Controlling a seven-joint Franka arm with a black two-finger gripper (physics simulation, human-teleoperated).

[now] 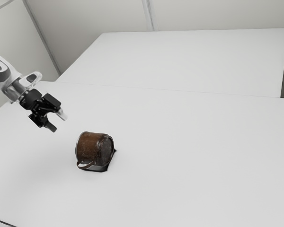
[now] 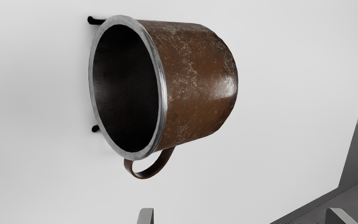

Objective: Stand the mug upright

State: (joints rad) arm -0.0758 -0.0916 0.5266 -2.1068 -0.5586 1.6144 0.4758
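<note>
Mug (image 1: 91, 147): brown, lying on its side, handle (image 2: 163, 160) out to one side
Bench (image 1: 180, 161): white, under the mug
Jaws (image 1: 59, 121): spread apart, near the mug, nothing between them

Shows a robot arm (image 1: 1, 78) at the exterior view's left with a black gripper (image 1: 58, 121), fingers (image 1: 50, 126) spread, near a brown mug (image 1: 89, 145) lying sideways on a white table (image 1: 189, 175), base (image 1: 105, 150) toward the exterior view's right.

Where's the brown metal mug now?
The brown metal mug lies sideways against something thin and black, left of the exterior view's centre, near the black two-finger pincer.
</note>
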